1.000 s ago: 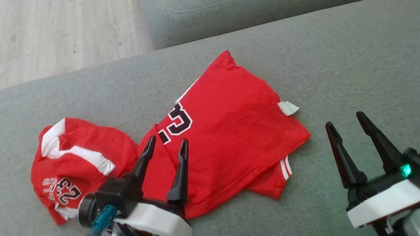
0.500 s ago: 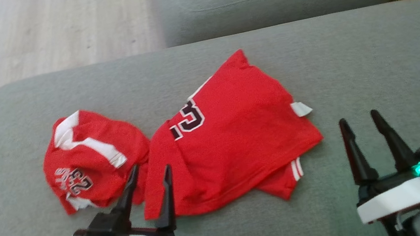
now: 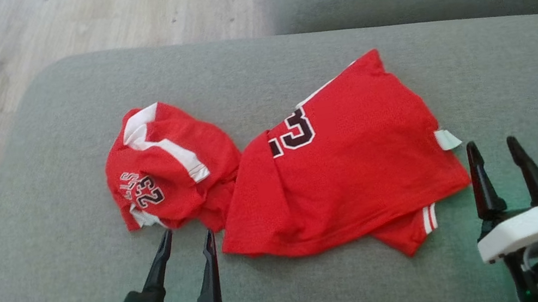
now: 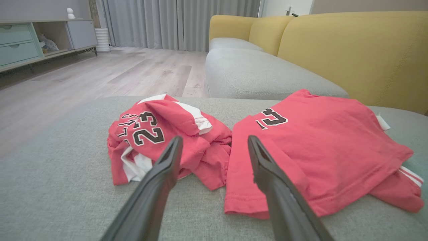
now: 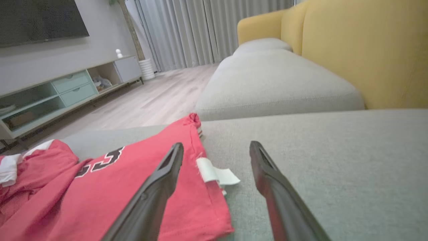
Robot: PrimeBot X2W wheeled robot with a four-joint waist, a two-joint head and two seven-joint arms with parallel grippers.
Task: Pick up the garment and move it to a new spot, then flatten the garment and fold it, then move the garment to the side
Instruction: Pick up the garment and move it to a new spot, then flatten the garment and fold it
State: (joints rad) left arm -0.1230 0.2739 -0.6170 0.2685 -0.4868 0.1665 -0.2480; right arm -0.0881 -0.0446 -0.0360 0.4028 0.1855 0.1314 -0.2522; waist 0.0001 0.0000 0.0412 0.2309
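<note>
**A:** Where does the job stand? Biggest things first.

**B:** The grey sofa seat point(image 3: 41, 241) carries everything. The red shirt point(image 3: 361, 173) lies on it, right of the middle in the head view. It is spread fairly flat, with one flap laid over and a striped end poking out beneath its near edge. It reads to me as doubled over, not yet folded, with loose edges rather than square ones.

**A:** And the other red piece?

**B:** The red shorts point(image 3: 166, 163) sit just left of the shirt and touch it. They are bunched in a heap with white trim and the number showing, and nothing there is flattened.

**A:** So which one is the garment?

**B:** I can't say for sure. If it's the shirt, I judge the pick-up, the flattening and a first fold still to be done. The move aside would be left too. If it's the shorts, nearly everything is left.

**A:** The pincers?

**B:** The left pincer point(image 3: 188, 233) stands released with nothing between its fingers. It hovers just off the near edge of the shorts and points at where the two pieces meet. The right pincer point(image 3: 491, 143) is also released and empty, at the shirt's right corner.

**A:** Anything smaller?

**B:** A white tag point(image 3: 448, 139) sticks out of the shirt's right edge, just beside the right pincer's tips. In the right wrist view it lies between the two fingers.
</note>
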